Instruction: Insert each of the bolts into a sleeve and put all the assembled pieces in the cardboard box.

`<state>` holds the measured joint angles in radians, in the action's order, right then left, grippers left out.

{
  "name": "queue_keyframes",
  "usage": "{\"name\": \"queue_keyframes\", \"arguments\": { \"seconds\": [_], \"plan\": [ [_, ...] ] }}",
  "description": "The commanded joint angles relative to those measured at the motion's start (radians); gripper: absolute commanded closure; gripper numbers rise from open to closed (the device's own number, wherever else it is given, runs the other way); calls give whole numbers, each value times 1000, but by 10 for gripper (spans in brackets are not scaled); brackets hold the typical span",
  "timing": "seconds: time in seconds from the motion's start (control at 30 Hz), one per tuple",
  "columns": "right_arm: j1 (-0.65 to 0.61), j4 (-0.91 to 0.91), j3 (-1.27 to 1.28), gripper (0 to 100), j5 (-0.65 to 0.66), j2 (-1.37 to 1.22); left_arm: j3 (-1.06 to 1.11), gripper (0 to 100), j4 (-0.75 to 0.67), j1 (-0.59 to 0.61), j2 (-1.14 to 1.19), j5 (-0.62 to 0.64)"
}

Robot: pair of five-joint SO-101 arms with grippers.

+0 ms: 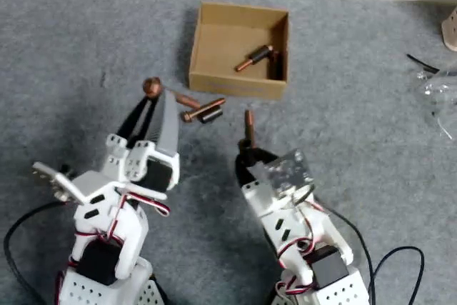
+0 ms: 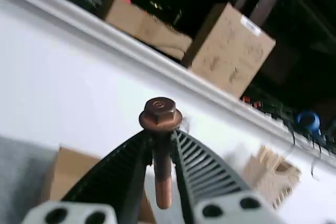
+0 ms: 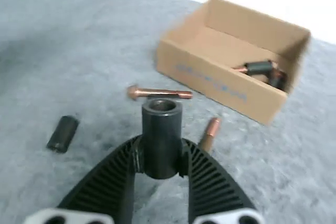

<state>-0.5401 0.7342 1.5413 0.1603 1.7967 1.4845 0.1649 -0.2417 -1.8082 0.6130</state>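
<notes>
The left claw [image 2: 161, 141] was closed on a bolt [image 2: 160, 116], gripping the shank just under the head. In the high view we placed this bolt at 8 o'clock from the box [image 1: 235, 89]. A loose bolt [image 1: 207, 108] lay on the mat [image 1: 71, 48] at 7 o'clock from the box, near its front wall. A third bolt [image 1: 248, 123] lay at 6 o'clock. A spare sleeve [image 3: 63, 134] lay on the mat apart from both. The right claw [image 3: 161, 156] was closed on a sleeve [image 3: 161, 127], held upright with its bore open and empty. Two assembled pieces [image 1: 255, 56] lay inside the box, toward its 3 o'clock wall.

We judged the task partly done. Two pieces were boxed. One bolt and one sleeve were gripped but not yet joined, with the claws apart. Further parts lay unassembled on the mat.

The bolts were smooth, copper-coloured metal with round shanks and flanged hex heads. The sleeves were matte black hollow cylinders. The claw fingers were black and ribbed. The box was brown cardboard, rectangular and open-topped. The mat was grey with a coarse nap.
</notes>
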Motion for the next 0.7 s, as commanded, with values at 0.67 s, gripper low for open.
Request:
{"name": "queue_keyframes", "arguments": {
  "seconds": [0.67],
  "plan": [
    [-93,31,-18,995,127,44,197,994,29,-309,-10,-84]
  ]
}}
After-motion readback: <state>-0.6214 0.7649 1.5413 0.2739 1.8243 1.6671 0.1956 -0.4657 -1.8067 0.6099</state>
